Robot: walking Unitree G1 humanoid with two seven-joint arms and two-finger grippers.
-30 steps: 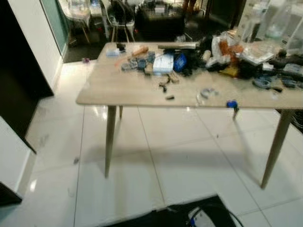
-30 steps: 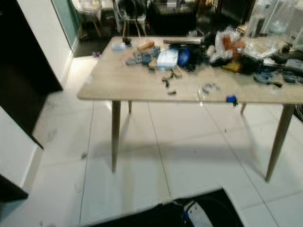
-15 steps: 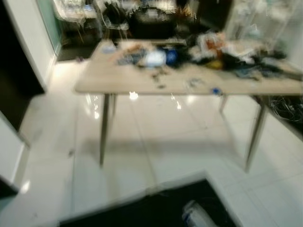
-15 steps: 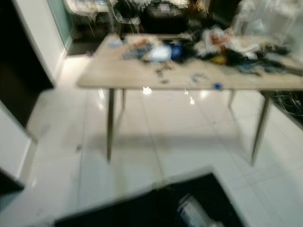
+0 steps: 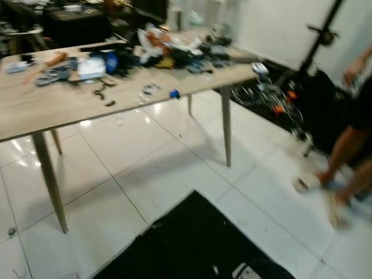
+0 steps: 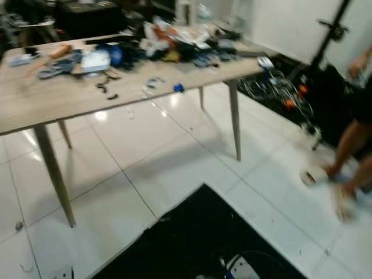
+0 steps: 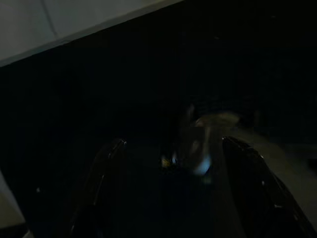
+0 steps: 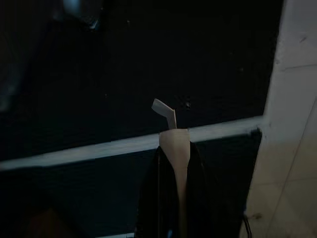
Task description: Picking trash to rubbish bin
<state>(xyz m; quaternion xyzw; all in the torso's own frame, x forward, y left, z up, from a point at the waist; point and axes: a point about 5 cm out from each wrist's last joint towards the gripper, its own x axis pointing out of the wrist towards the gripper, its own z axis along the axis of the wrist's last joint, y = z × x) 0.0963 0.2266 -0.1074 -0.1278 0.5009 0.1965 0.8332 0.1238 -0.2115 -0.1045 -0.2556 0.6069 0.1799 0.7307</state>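
In the right wrist view my right gripper [image 8: 174,148] is shut on a thin pale strip of trash [image 8: 173,130] with a bent tip, held over a black mat. In the dim left wrist view my left gripper [image 7: 173,148] hangs low with its two black fingers [image 7: 110,151] standing apart; a faint shiny shape [image 7: 203,144] lies beyond them, too dark to name. A wooden table [image 5: 52,107] stands ahead on the left, with mixed clutter [image 5: 168,49] piled along its far side and small bits [image 5: 174,93] near its front edge.
A black mat [image 5: 192,244] lies on the white tiled floor at my feet. A person's legs [image 5: 349,157] stand at the right. A black stand [image 5: 317,52] and tangled cables [image 5: 270,96] sit beyond the table's right end.
The whole view has swung to the right: the table has slid to the left of the picture, and the person, stand and cables have come into sight.
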